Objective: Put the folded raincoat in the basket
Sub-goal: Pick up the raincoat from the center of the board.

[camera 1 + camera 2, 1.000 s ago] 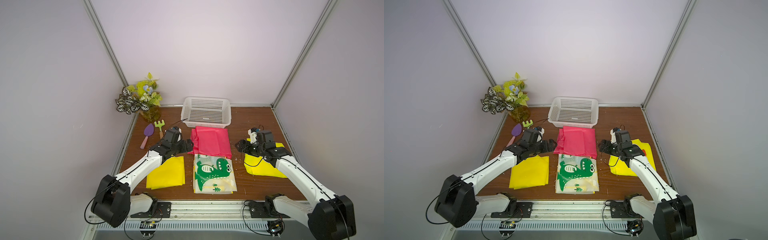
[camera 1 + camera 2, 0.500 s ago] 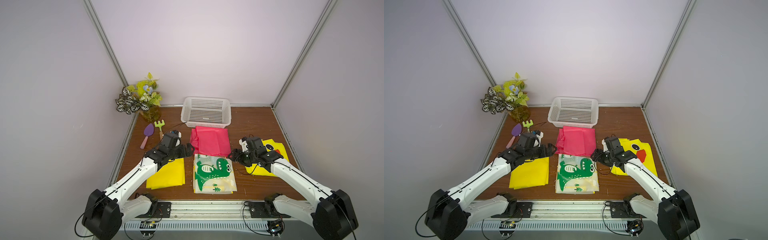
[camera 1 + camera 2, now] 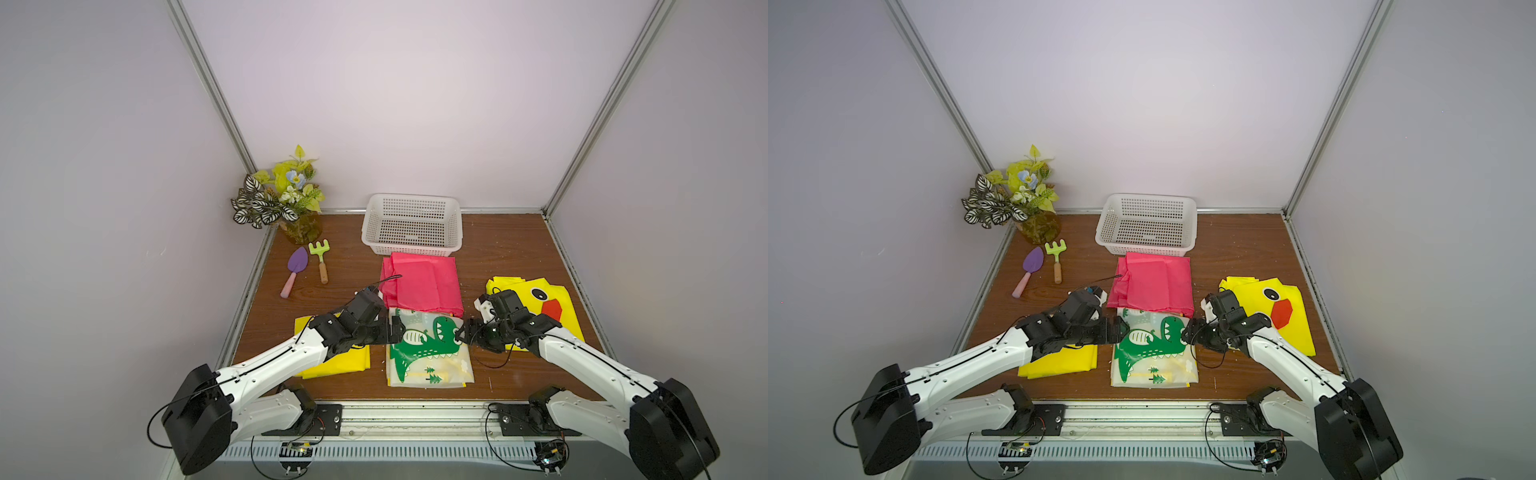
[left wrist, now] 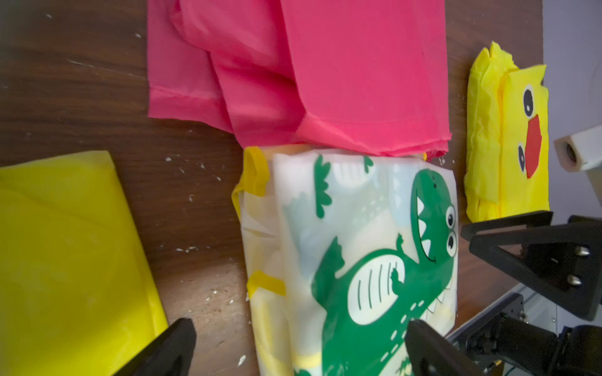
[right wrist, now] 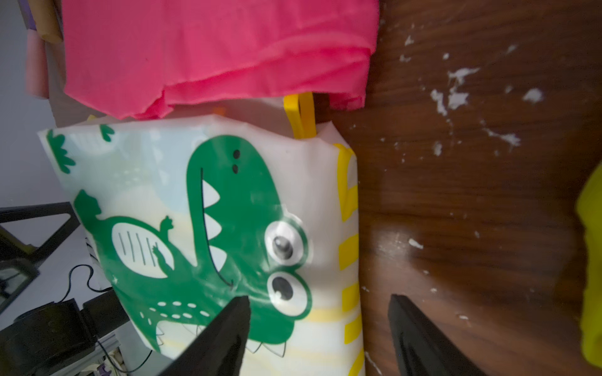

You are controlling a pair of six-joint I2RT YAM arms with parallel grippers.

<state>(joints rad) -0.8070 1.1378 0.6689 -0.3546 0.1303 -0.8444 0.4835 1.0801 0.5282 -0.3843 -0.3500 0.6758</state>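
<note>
Folded dinosaur raincoat (image 3: 424, 353) lying flat on the table (image 3: 498, 257) at the near middle, with the pink raincoat (image 3: 419, 284) overlapping its far edge; the basket (image 3: 409, 248) stands empty at the back, just beyond the pink one. The left gripper (image 4: 299, 328) and right gripper (image 5: 319, 301) are both released, jaws wide. Each straddles an opposite side edge and clamps nothing, presumably so the limp bundle can be pinched from both sides and carried level over the pink raincoat.
</note>
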